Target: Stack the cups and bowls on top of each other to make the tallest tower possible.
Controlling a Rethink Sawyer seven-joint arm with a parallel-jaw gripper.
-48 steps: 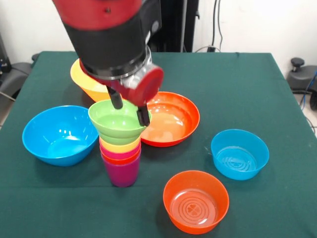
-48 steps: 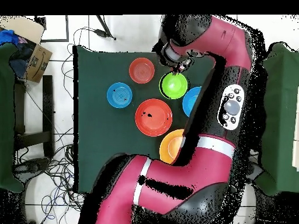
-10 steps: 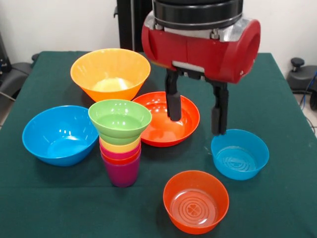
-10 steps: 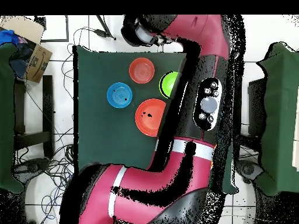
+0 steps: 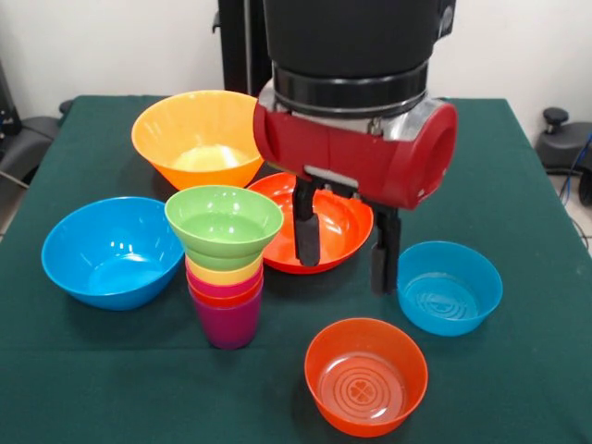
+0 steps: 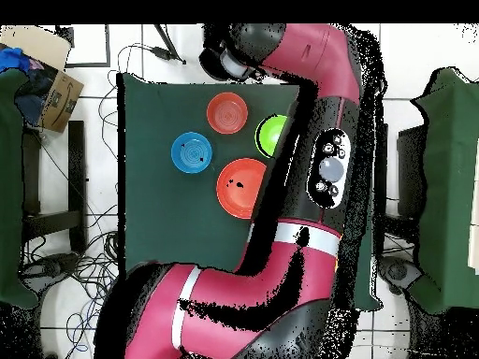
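Claw (image 5: 344,242): released green bowl (image 5: 224,222) onto tower (image 5: 225,298), now empty, fingers apart, descending high above desk's front edge near small orange bowl; next bowl pick likely beginning.

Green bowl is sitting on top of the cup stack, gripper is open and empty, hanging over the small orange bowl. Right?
Not quite. The green bowl does top the cup stack, and the gripper is open and empty, but the overhead view shows it hanging high at the desk's front edge, just in front of the small orange bowl. The small orange bowl lies farther from the front camera.
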